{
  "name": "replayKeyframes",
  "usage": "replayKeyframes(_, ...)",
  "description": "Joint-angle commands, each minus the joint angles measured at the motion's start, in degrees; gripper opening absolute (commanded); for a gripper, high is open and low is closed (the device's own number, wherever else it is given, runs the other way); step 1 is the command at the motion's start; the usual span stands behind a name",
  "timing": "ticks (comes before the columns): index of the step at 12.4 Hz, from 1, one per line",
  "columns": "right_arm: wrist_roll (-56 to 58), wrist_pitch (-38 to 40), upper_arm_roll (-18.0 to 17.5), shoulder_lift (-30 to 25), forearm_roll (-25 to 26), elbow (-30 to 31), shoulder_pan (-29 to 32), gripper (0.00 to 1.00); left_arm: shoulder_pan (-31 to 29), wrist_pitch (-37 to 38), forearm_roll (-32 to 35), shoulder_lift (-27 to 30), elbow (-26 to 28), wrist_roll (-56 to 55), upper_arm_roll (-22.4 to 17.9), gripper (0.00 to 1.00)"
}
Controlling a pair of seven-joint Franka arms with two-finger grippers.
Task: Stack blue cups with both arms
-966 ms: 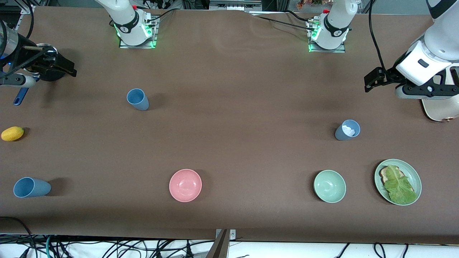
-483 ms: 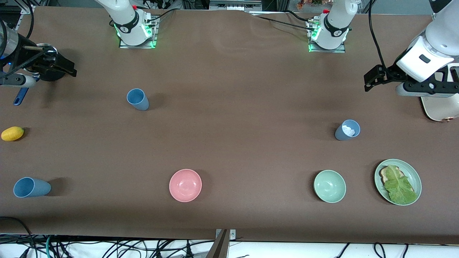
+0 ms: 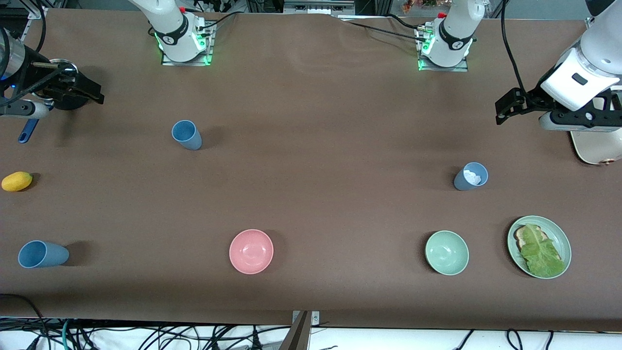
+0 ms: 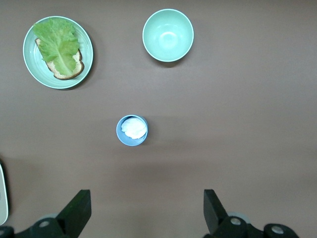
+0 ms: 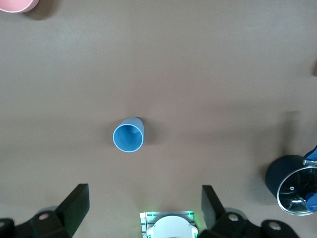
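Observation:
Three blue cups are on the brown table. One blue cup (image 3: 186,134) (image 5: 129,135) is empty, near the right arm's base. A second cup (image 3: 470,176) (image 4: 132,130) holds something white, toward the left arm's end. A third cup (image 3: 43,254) is near the front edge at the right arm's end. My right gripper (image 3: 90,92) (image 5: 143,206) hangs open and empty over the table's right-arm end. My left gripper (image 3: 506,106) (image 4: 146,210) hangs open and empty over the left-arm end, apart from the second cup.
A pink bowl (image 3: 251,251), a pale green bowl (image 3: 446,252) (image 4: 168,34) and a green plate (image 3: 562,243) (image 4: 29,64) with bread and lettuce lie nearest the front camera. A yellow fruit (image 3: 17,181), a blue-handled tool (image 3: 26,131) and a dark round container (image 5: 292,186) are at the right arm's end.
The left arm's wrist has shifted slightly upward in the front view. The right arm and the cups have not moved.

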State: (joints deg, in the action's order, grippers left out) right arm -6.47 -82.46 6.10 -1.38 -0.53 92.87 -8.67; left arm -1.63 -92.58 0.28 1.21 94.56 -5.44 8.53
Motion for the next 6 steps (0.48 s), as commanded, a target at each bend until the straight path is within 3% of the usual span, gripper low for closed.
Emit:
replayKeyframes(1,0.41,1.25,-0.04,0.24,-0.53,-1.28,-0.03,1.0,-0.57,1.35,-0.63,-1.03,-2.1,0.7,0.26,1.0)
replayKeyframes(6,0.41,1.25,0.05,0.24,-0.53,-1.2,-0.03,1.0,-0.22,1.52,-0.63,-1.03,-2.1,0.17,0.34,1.0)
